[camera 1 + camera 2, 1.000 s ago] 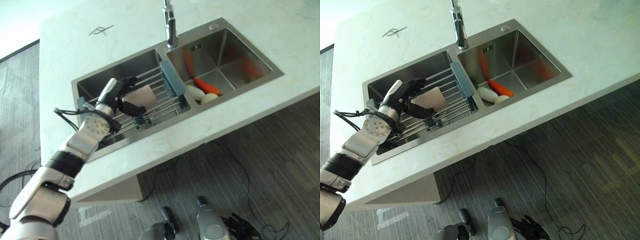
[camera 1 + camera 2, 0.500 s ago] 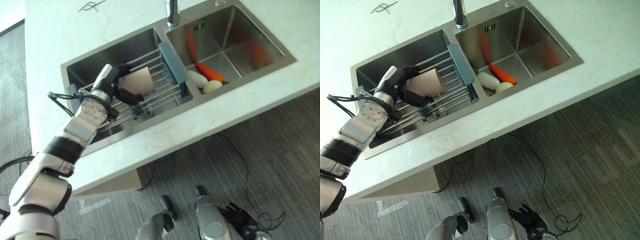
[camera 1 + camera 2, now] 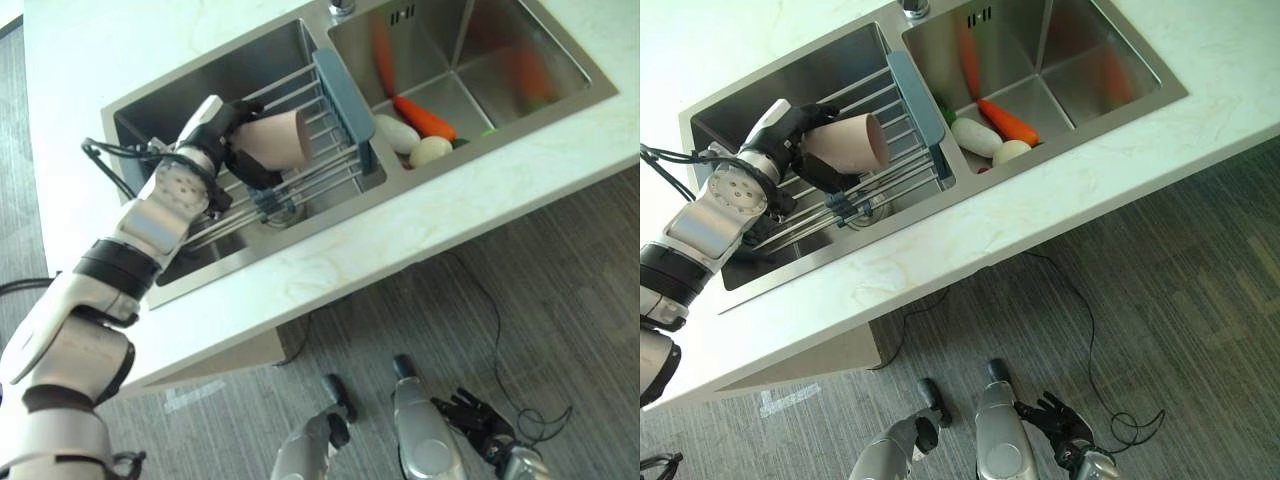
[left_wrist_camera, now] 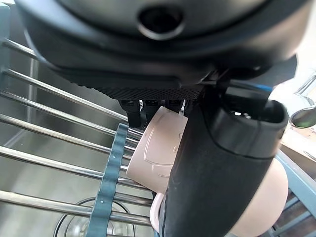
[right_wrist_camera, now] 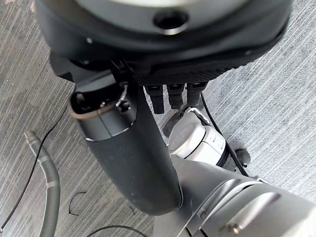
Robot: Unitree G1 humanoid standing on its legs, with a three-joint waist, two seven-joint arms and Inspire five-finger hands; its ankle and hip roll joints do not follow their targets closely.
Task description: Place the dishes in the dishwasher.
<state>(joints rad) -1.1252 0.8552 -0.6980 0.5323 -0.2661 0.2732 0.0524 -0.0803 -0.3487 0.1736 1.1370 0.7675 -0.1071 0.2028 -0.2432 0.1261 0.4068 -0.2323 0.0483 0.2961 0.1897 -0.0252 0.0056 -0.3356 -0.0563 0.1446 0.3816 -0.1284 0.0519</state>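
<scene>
Left robot hand (image 3: 225, 135) was open round the pink cup (image 3: 272, 140) on the sink rack (image 3: 330, 160), evidently about to grasp it for the dishwasher; right robot hand (image 3: 480, 420) hung relaxed.

- Left arm (image 3: 150, 228): smooth silver-grey shells, with black bands (image 3: 112, 282) between the segments.
- Wrist (image 3: 182, 187): round silver disc, dotted with small holes.
- Left hand (image 3: 218, 138): dark, with a pale strip along one edge.
- Palm base, seen close in the left wrist view: black, a ribbed strip, one round recess (image 4: 158, 18).
- Right arm (image 3: 420, 452): silver-grey, rounded.
- Right hand (image 3: 1061, 420): dark.
</scene>
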